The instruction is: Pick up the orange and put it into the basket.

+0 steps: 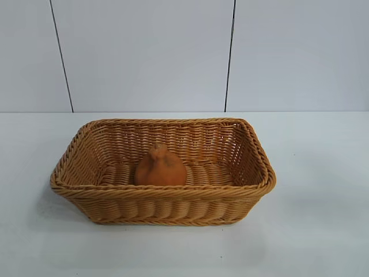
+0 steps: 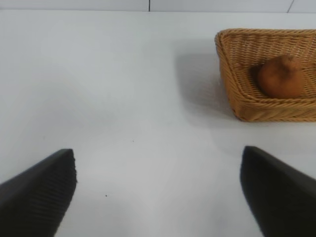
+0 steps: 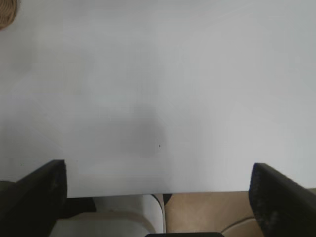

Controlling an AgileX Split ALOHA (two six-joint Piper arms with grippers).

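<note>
Black fingers point(image 3: 34, 197) of the right tool point(image 3: 158, 202) stand wide apart and released over the white surface point(image 3: 158, 74) near its edge, holding nothing; only a sliver of wicker shows at one corner of that view. Off to the other side, the left tool point(image 2: 158, 192) hangs equally spread and empty, with the basket point(image 2: 232, 74) well apart from it. Inside, the orange point(image 1: 161, 167) sits on the woven floor, knob up, so the placing looks done. Little can go wrong now, I judge: the rounded fruit might roll if the basket is nudged, though the sloping walls should contain it.
</note>
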